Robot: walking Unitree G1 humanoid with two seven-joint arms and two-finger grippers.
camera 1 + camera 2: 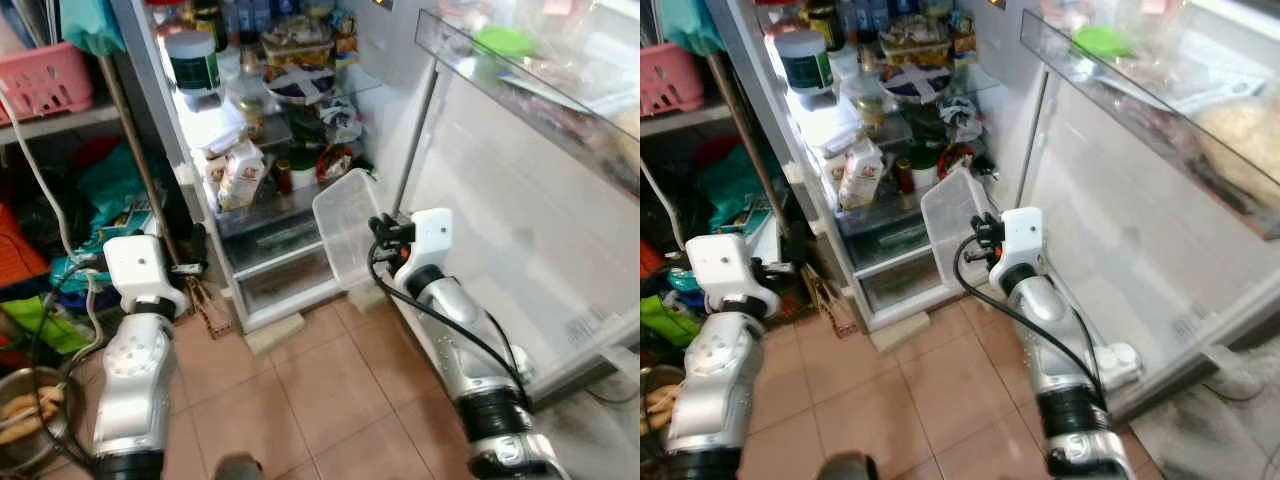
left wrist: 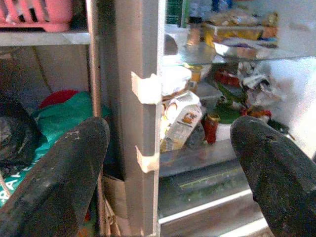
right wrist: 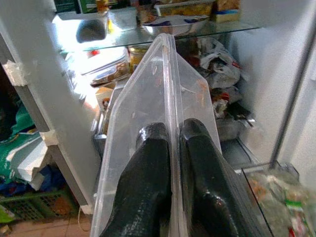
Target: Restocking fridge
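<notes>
The fridge [image 1: 205, 175] stands open in front of me, its shelves crowded with jars, cartons and bowls. My right gripper [image 3: 170, 136] is shut on the rim of a clear plastic container [image 1: 345, 225], held tilted on edge in front of the lower shelves. The container's wall [image 3: 143, 79] runs up between the two black fingers [image 3: 148, 163]. My left gripper [image 2: 168, 148] is open with nothing between its fingers, held low beside the fridge's left edge [image 2: 145, 98]. A milk carton [image 1: 240, 172] stands on the lower shelf.
The open fridge door [image 1: 520, 230] stretches along my right side, its top rack [image 1: 500, 70] holding food. A pink basket [image 1: 45, 78] sits on a shelf at the left, with bags [image 1: 110, 200] on the floor below. A metal bowl [image 1: 25, 415] lies at my lower left.
</notes>
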